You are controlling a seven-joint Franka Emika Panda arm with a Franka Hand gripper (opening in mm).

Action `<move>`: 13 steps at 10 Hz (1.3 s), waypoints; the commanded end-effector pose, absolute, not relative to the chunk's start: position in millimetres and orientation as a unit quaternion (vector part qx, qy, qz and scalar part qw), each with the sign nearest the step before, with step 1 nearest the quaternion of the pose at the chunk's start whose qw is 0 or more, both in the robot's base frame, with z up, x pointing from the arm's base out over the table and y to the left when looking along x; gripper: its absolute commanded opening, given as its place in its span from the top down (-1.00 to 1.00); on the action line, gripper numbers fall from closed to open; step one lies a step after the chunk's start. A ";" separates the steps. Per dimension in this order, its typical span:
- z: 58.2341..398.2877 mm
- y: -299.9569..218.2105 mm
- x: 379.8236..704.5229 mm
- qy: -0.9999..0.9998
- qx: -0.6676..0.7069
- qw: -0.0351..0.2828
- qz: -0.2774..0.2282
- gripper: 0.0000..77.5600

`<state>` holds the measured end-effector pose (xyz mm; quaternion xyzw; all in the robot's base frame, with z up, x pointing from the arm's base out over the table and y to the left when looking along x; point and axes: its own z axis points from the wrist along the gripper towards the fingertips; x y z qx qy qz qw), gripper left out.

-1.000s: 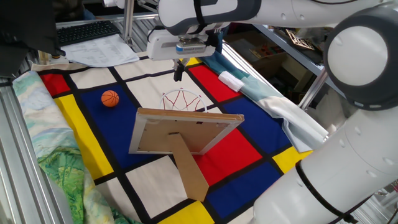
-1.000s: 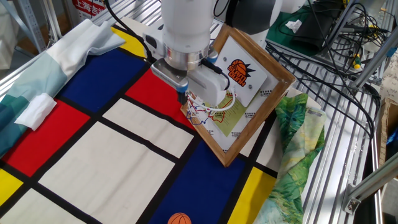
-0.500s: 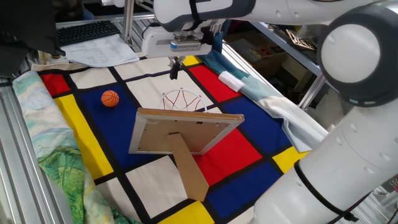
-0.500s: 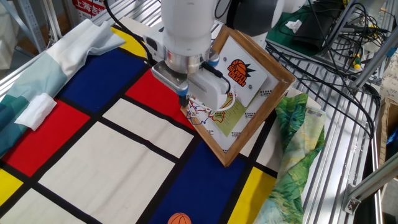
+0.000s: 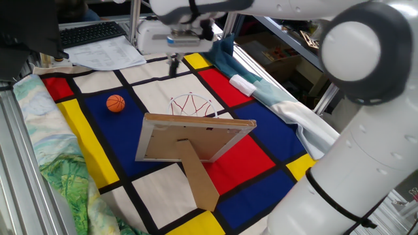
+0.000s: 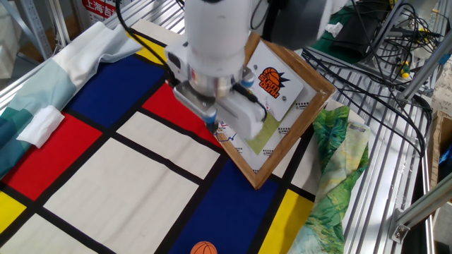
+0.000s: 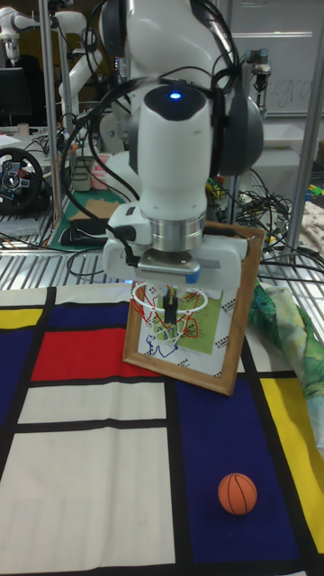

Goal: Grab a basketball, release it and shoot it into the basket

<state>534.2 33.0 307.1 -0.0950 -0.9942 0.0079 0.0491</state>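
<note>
The basketball (image 5: 115, 103) (image 6: 205, 248) (image 7: 238, 493) is a small orange ball lying alone on a blue patch of the checkered cloth. The basket's white hoop with red net (image 5: 193, 104) (image 7: 171, 317) juts from a tilted wood-framed board (image 5: 196, 137) (image 6: 282, 92) (image 7: 238, 306). My gripper (image 5: 174, 65) (image 6: 212, 124) (image 7: 169, 300) hangs above the cloth in front of the hoop, well away from the ball. Its dark fingers are shut with nothing between them. In the other fixed view my wrist hides most of the hoop.
A folded white cloth (image 6: 41, 125) and pale blue fabric (image 5: 287, 104) lie along one side. Green patterned fabric (image 6: 339, 162) (image 5: 65, 189) bunches beside the board. A keyboard and papers (image 5: 98, 46) sit past the cloth, and cables (image 6: 395, 49) cross the metal rack.
My gripper has moved a little, toward the far left in the one fixed view, staying shut. The ball and board have not moved.
</note>
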 end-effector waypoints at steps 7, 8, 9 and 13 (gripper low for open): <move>331.4 77.1 616.3 -0.992 -0.113 0.051 0.004 1.00; 331.4 77.1 616.3 -0.993 -0.114 0.045 0.001 1.00; 331.4 77.1 616.3 -0.993 -0.116 0.037 0.000 1.00; 331.4 77.1 616.3 -0.991 -0.131 0.039 -0.015 1.00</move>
